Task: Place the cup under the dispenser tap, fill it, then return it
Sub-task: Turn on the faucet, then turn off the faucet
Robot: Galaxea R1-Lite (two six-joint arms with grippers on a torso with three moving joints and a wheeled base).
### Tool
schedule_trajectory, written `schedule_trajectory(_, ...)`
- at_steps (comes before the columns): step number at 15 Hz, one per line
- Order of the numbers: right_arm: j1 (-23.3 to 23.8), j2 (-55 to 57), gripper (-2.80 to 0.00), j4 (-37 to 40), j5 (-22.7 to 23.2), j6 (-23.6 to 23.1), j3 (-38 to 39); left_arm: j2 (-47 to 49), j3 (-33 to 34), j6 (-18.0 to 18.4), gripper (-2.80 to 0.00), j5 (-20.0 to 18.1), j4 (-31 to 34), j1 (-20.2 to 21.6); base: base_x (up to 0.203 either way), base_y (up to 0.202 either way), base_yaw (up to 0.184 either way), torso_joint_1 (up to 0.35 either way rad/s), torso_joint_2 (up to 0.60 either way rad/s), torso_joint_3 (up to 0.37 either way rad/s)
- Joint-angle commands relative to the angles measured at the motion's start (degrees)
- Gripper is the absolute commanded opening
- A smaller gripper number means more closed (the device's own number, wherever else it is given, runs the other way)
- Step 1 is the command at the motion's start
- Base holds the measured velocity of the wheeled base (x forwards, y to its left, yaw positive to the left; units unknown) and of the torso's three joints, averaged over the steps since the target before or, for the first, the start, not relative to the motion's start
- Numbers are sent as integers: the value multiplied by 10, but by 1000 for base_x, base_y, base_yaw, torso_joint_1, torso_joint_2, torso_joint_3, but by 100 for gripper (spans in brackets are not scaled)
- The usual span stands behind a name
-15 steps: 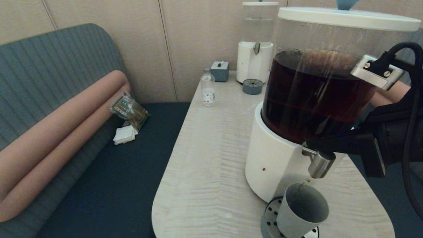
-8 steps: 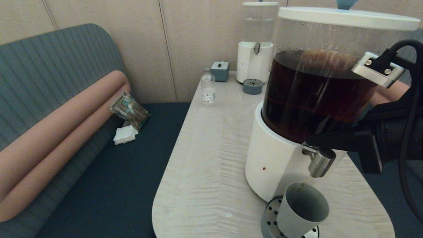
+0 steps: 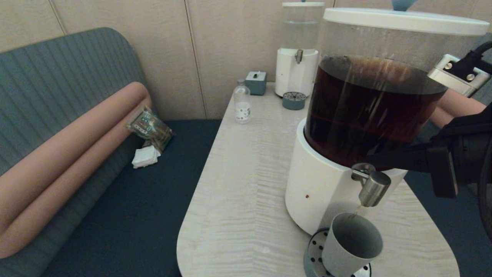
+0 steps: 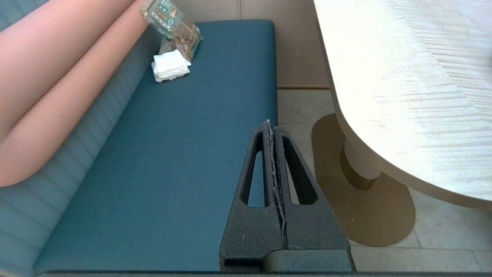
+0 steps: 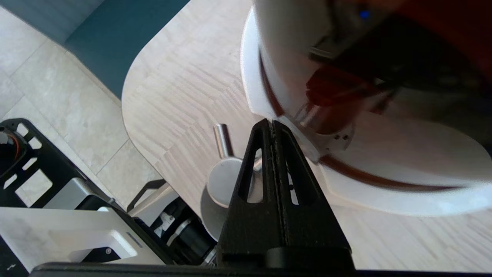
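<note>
The grey cup (image 3: 351, 246) stands on the round perforated drip tray (image 3: 312, 250), directly under the steel dispenser tap (image 3: 372, 188) of the big dispenser (image 3: 369, 107) with dark brown liquid. A thin trickle runs from the spout into the cup. My right gripper (image 3: 369, 157) is shut and empty, its tip just above and to the right of the tap's top. In the right wrist view the shut gripper (image 5: 271, 123) points at the dispenser's base, with the tap (image 5: 223, 181) beside it. My left gripper (image 4: 270, 125) hangs shut over the sofa seat, beside the table.
At the table's far end stand a small clear bottle (image 3: 242, 102), a grey box (image 3: 255, 82) and a smaller clear-liquid dispenser (image 3: 296, 57) with its own tray (image 3: 294, 100). A snack packet (image 3: 150, 129) and napkins (image 3: 145, 157) lie on the sofa at left.
My right arm has drawn back to the right, so the gripper tip has come off the tap and the tap's top is uncovered. The cup has not moved.
</note>
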State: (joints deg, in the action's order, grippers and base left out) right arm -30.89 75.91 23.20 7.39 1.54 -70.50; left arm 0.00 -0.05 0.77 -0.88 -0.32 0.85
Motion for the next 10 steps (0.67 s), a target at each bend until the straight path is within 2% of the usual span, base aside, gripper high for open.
schedule_trajectory(1,8,-17,-280,0,1,-2,7,1,0,0,-280,0,0,0,0,0,0,0,0,0)
schedule_trajectory(6,32,-86,-280,-15,-5,-4,43,1,0,0,-280,0,0,0,0,0,0,0,0,0)
schedule_trajectory(10,45,-188,-280,-15,-43,-5,99,1,0,0,-280,0,0,0,0,0,0,0,0,0)
